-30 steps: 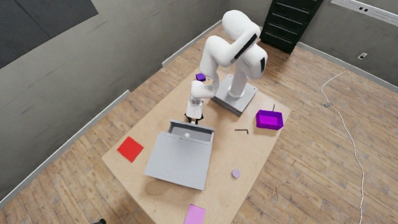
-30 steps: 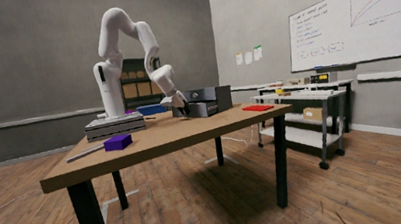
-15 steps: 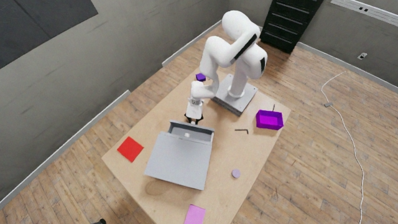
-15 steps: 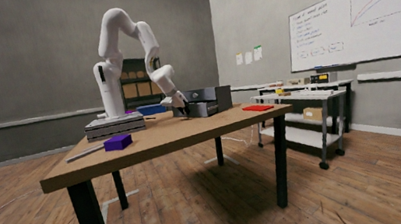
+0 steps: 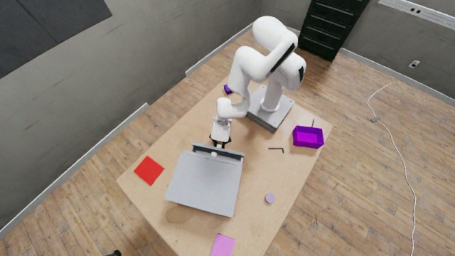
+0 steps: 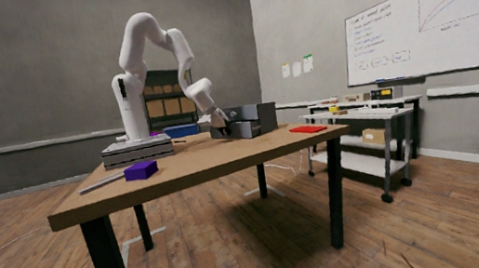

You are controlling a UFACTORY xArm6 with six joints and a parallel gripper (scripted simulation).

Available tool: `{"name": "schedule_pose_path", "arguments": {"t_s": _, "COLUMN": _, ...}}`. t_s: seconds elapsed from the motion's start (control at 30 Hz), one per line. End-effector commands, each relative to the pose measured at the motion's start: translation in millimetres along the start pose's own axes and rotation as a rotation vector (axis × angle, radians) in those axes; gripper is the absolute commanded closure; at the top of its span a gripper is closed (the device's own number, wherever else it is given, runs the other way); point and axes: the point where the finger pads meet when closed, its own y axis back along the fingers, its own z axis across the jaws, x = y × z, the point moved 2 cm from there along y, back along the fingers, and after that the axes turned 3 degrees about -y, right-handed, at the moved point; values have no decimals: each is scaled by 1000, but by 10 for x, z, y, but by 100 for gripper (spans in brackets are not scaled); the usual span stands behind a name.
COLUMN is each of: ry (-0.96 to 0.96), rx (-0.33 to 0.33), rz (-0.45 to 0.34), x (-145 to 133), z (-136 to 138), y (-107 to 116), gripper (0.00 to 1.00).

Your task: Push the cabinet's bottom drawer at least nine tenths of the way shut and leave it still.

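The grey cabinet [image 5: 204,185] stands on the wooden table, also in the side view [image 6: 249,120]. Its bottom drawer [image 5: 217,151] sticks out a short way toward the robot base and shows low at the cabinet's front in the side view [image 6: 239,130]. My gripper [image 5: 220,144] points down right at the drawer's front face, and in the side view [image 6: 225,130] it touches that face. Its dark fingers stand apart, with the bottom drawer's handle showing between them. A white knob [image 5: 213,154] shows on the drawer above.
The robot base [image 5: 271,108] stands behind the gripper. A purple bin [image 5: 308,136] and a black hex key [image 5: 276,149] lie to the right. A red square [image 5: 148,170], a lilac disc [image 5: 269,198], a pink sheet [image 5: 222,245] and a purple block [image 6: 140,170] also lie on the table.
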Motion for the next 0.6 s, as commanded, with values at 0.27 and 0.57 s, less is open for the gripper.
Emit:
{"name": "schedule_pose_path", "arguments": {"t_s": 0.27, "ry": 3, "rx": 0, "rz": -4, "x": -400, "z": 16, "y": -264, "gripper": 100}}
{"name": "schedule_pose_path", "arguments": {"t_s": 0.57, "ry": 3, "rx": 0, "rz": -4, "x": -554, "z": 24, "y": -371, "gripper": 100}}
